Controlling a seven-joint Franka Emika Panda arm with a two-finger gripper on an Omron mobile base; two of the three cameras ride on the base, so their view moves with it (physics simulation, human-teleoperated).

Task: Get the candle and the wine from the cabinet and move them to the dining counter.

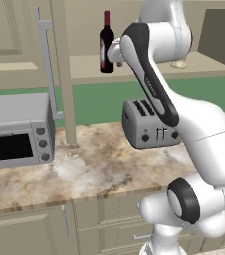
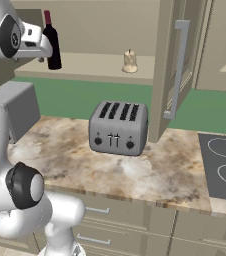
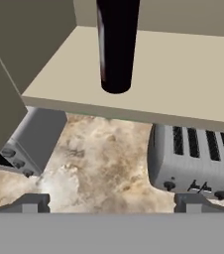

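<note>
- The slim dark glass wine bottle with the red foil neck [image 1: 106, 44] stands upright on the plain beige shelf [image 3: 183, 79] of the open beige wall cabinet [image 2: 185, 60], near the front edge, so it is easy to reach.
- The two-finger gripper [image 3: 112, 203] is wide open and holds nothing. In the hand view the bottle is at 12 o'clock, apart from the fingertips [image 3: 32, 202].
- My judgement: the jaws are spread to take the bottle body from the side.
- The small pale candle [image 2: 130, 61] sits on the same shelf, at 3 o'clock from the bottle in the right base view.
- The grey 4-slot toaster [image 2: 118, 128] stands on the marbled worktop [image 2: 175, 175] below.
</note>
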